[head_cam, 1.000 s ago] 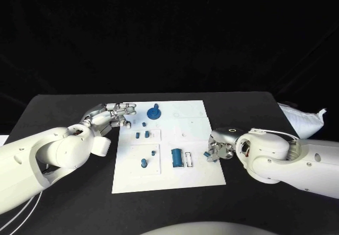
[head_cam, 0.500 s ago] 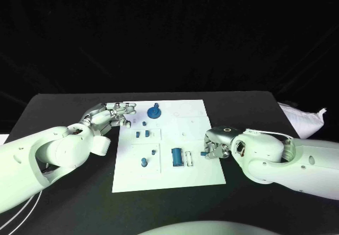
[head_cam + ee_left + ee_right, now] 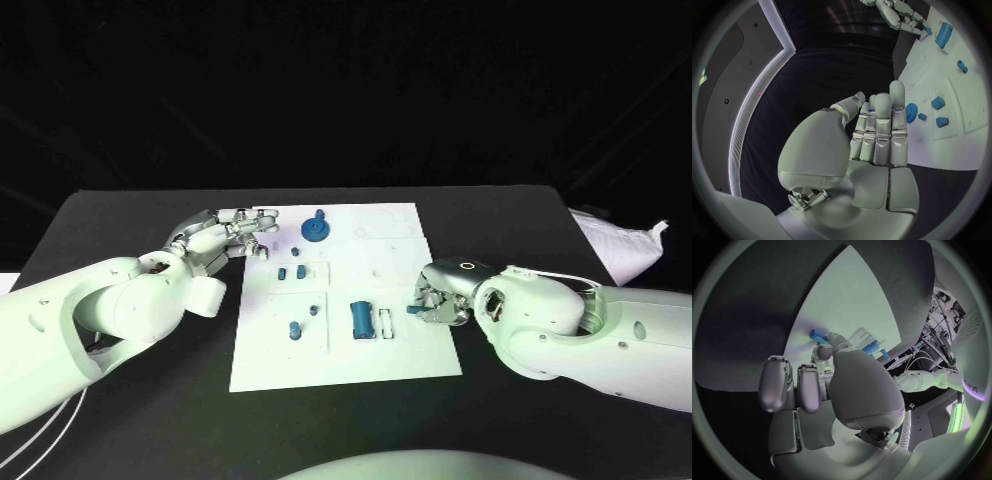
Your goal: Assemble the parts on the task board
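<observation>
The white task board lies in the middle of the table. My right hand is at the board's right edge and pinches a small blue part between thumb and finger; the right wrist view shows that part at the fingertips over the board. My left hand holds nothing, its fingers stretched out straight by the board's far left corner, next to a round blue gear-like part. A blue cylinder lies on the board beside a white slot.
Two small blue parts stand in a square panel near the left hand, and two more sit lower on the board. A white bag lies at the table's right edge. Bare black table surrounds the board.
My right hand has shifted a little to the left and away from me, carrying the small blue part over the board's right edge. The left hand has barely moved.
</observation>
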Available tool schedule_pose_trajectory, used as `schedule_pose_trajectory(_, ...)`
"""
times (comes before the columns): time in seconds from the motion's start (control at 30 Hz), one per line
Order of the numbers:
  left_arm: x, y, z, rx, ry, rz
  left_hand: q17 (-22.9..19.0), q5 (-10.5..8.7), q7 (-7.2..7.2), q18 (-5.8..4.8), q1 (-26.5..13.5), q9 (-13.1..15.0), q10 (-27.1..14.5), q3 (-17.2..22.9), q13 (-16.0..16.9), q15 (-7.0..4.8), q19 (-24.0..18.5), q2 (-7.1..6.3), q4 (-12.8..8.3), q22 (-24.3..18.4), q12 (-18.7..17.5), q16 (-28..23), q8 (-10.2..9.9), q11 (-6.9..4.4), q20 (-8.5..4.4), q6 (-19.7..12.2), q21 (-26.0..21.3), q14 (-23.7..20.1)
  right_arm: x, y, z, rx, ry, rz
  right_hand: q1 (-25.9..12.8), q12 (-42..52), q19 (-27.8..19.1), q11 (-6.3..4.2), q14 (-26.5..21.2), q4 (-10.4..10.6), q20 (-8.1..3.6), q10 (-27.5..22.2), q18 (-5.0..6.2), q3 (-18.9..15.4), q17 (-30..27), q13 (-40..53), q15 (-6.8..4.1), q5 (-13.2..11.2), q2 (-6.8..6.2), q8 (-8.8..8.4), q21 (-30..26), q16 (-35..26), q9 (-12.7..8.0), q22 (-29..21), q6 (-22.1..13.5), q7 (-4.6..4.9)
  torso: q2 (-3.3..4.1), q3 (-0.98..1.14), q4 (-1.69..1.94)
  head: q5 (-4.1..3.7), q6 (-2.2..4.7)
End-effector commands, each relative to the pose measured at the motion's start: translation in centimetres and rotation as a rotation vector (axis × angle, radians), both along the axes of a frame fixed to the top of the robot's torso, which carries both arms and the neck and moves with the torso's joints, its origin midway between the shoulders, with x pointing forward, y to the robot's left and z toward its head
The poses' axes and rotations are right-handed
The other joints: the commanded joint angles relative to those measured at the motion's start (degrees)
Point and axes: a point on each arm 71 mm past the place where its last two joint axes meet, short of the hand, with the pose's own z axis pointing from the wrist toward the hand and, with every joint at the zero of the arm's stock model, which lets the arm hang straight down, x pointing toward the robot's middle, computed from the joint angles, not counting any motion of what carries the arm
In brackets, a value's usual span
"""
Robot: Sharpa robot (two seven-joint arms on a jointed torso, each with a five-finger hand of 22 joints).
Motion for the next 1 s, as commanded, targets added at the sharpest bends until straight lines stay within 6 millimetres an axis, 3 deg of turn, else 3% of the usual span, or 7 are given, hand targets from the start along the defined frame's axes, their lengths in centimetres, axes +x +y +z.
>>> schedule_pose_trajectory(0.03,-0.1,-0.3,0.1,-0.012,0.002,-0.024,-0.2,0.21,0.08,1.07,0.0,-0.1,-0.4,-0.1,0.1,0.02,0.1,0.43,-0.2,-0.1,0.2,-0.2,0.3,-0.14,0.31,-0.5,-0.3,-0.4,-0.4,0.2,-0.2,0.106,0.017,-0.038,-2.7,0.4,0.2,0.16,3.8,1.9,0.08,0.2,-0.34,0.6,3.5,0.2,-0.09,-2.7,0.28,-0.53,0.2,0.3,0.0,0.0,0.0,0.49,-0.01,-0.05,-0.07,0.02,0.06)
schedule_pose_trajectory(0.23,-0.1,-0.4,0.0,-0.020,0.012,-0.024,-0.1,0.21,0.08,1.07,0.0,-0.1,-0.4,-0.1,0.1,0.02,0.1,0.48,-0.2,-0.1,0.3,-0.2,0.4,-0.14,0.31,-0.5,-0.4,-0.4,-0.4,0.2,0.1,0.256,0.049,-0.106,-3.3,1.2,0.4,0.04,3.9,2.3,-0.02,0.5,-0.38,3.1,3.7,0.9,-0.19,-1.6,-1.51,-0.72,0.4,0.4,0.1,0.4,0.7,0.36,-0.02,-0.05,0.19,0.17,0.09)
schedule_pose_trajectory(0.43,-0.1,-0.4,0.0,-0.022,0.015,-0.024,-0.1,0.21,0.08,1.07,0.0,-0.1,-0.4,-0.1,0.1,0.02,0.1,0.48,-0.2,-0.1,0.3,-0.2,0.4,-0.14,0.31,-0.5,-0.4,-0.4,-0.5,0.5,-0.2,0.342,0.134,-0.152,-4.3,1.6,0.5,0.05,4.0,2.7,-0.02,0.8,-0.42,3.5,4.0,1.3,-0.18,-1.3,-2.38,-0.81,0.5,0.6,0.1,0.7,1.0,0.35,-0.01,-0.13,0.06,0.74,-0.05)
schedule_pose_trajectory(0.57,-0.1,-0.5,0.0,-0.022,0.016,-0.025,-0.2,0.21,0.07,1.07,0.0,-0.1,-0.5,-0.1,0.1,0.02,0.1,0.53,-0.2,-0.1,0.3,-0.2,0.4,-0.15,0.31,-0.5,-0.4,-0.4,-0.5,0.9,-0.6,0.364,0.193,-0.158,-5.7,2.9,0.7,-0.13,4.1,3.1,-0.06,1.6,-0.52,3.8,4.4,2.3,-0.31,0.8,-3.06,-0.66,0.9,0.9,0.3,1.2,1.8,0.12,-0.03,-0.08,-0.03,1.13,-0.02)
schedule_pose_trajectory(0.73,-0.1,-0.5,0.0,-0.023,0.016,-0.026,-0.2,0.21,0.07,1.07,0.1,-0.1,-0.5,-0.1,0.1,0.01,0.1,0.53,-0.3,-0.1,0.3,-0.2,0.4,-0.16,0.30,-0.5,-0.4,-0.5,-0.4,1.3,-0.9,0.366,0.222,-0.162,-6.7,3.6,0.8,-0.21,4.1,3.4,-0.11,2.0,-0.56,3.6,4.6,2.9,-0.39,1.5,-3.26,-0.53,1.0,1.1,0.5,1.4,2.3,-0.01,0.03,-0.09,-0.04,1.25,0.19)
schedule_pose_trajectory(1.0,-0.1,-0.4,0.0,-0.017,0.010,-0.021,-0.2,0.22,0.07,1.08,0.1,-0.1,-0.5,0.0,0.1,0.01,0.1,0.54,-0.3,-0.1,0.3,-0.2,0.4,-0.16,0.30,-0.5,-0.4,-0.4,-0.3,1.9,-1.1,0.341,0.230,-0.148,-7.2,4.0,0.9,-0.30,4.1,3.5,-0.15,2.3,-0.56,3.4,4.7,3.3,-0.45,1.3,-3.43,-0.43,1.1,1.1,0.6,1.5,2.6,-0.12,0.04,-0.02,-0.03,1.33,-0.12)
